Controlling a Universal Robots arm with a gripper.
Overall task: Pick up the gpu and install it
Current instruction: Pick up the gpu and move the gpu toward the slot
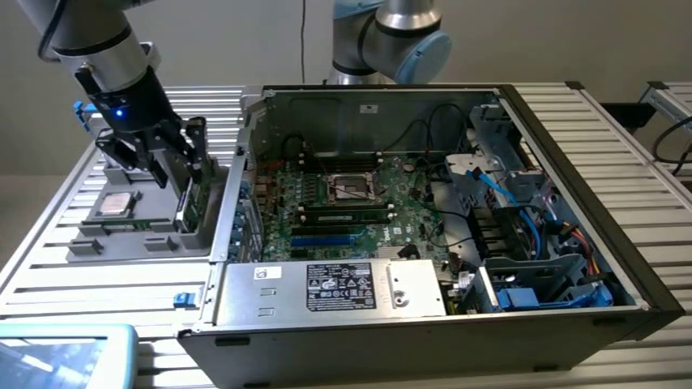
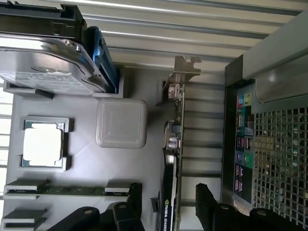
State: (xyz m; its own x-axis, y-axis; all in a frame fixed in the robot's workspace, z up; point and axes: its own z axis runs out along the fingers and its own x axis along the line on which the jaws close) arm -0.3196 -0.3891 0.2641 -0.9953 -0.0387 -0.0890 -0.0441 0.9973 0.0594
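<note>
Gpu (image 2: 175, 120) is stood on edge in the gray parts tray (image 2: 144, 82), beside the computer case (image 1: 433, 340). Gripper (image 2: 168, 192) is spread open astride it, nothing gripped. Pick-up judged in hand; square closure on the thin board is called for.

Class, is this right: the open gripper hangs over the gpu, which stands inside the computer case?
No. The gpu stands in the grey tray outside the computer case, as the exterior view shows; the open gripper does hang over it.

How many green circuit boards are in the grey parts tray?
2: the gpu on edge beside the computer case, the memory stick near the processor. The fingers may hide more.
</note>
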